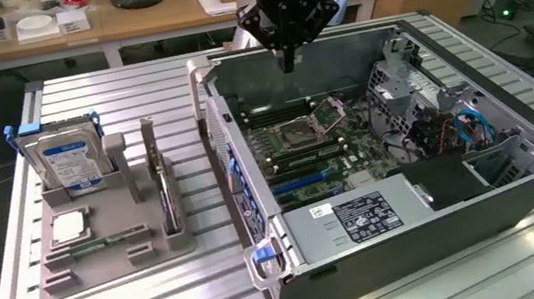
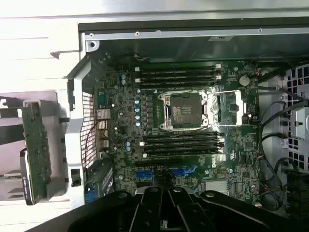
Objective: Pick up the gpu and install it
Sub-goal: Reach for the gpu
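Gpu (image 1: 163, 191): thin dark card, upright on edge

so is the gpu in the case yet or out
Out. The gpu stands on edge in a slot of the grey holder beside the open case, and the shut gripper above the case holds nothing.

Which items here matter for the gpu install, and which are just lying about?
Job: gpu, standing on edge in the grey holder; open computer case; end effector, shut, above the case.
Lying about: hard drive; square chip; memory stick.
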Motion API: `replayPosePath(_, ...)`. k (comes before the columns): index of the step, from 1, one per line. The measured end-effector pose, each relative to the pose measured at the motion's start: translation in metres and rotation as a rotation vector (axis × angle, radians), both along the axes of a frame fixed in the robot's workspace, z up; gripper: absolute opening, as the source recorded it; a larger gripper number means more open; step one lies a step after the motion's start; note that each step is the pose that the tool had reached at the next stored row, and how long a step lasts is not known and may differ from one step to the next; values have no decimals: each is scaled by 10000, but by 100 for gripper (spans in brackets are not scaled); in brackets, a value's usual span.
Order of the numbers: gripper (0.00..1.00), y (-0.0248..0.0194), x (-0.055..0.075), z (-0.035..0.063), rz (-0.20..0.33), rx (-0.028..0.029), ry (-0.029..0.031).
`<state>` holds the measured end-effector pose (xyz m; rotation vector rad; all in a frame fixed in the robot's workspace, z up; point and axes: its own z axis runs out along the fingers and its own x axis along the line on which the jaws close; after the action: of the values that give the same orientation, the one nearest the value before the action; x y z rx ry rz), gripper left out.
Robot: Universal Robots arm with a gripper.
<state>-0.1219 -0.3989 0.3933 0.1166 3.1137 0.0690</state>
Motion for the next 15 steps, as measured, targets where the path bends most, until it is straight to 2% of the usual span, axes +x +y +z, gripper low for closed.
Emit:
replayPosePath(6,10,0,-26,1,0,-2,0)
replayPosePath(15,10,0,-152,0,1,0,0)
